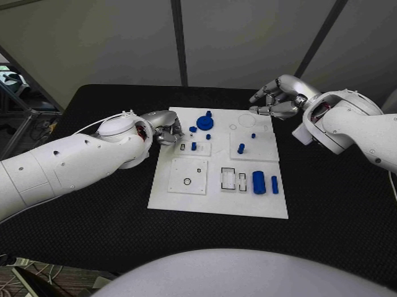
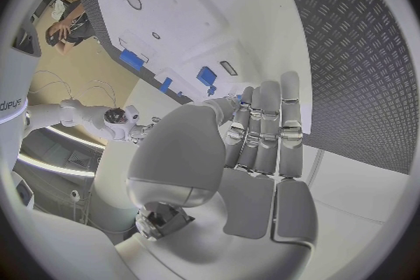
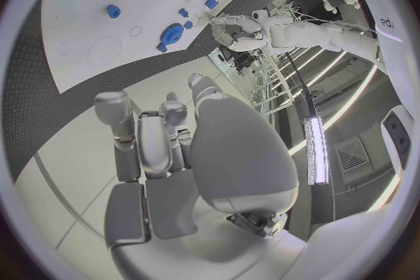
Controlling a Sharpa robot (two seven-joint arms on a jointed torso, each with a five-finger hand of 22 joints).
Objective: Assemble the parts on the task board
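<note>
The white task board (image 1: 218, 204) lies in the middle of the black table. On it are blue parts: a round disc (image 1: 204, 122) at the far left, small pegs (image 1: 241, 148) near the centre, and a thick cylinder (image 1: 259, 182) beside a thin bar (image 1: 275, 184) at the near right. My left hand (image 1: 167, 127) hovers at the board's far left edge, its fingers (image 2: 262, 126) held bent and side by side, holding nothing. My right hand (image 1: 279, 99) hangs over the table just beyond the board's far right corner, its fingers (image 3: 140, 140) loosely bent and holding nothing.
The board carries raised white plates with slots, one at the near left (image 1: 188, 176) and a rectangular frame (image 1: 228, 179). Black table (image 1: 341, 204) stretches bare on both sides of the board. A metal rack (image 1: 10, 93) stands off the table's left.
</note>
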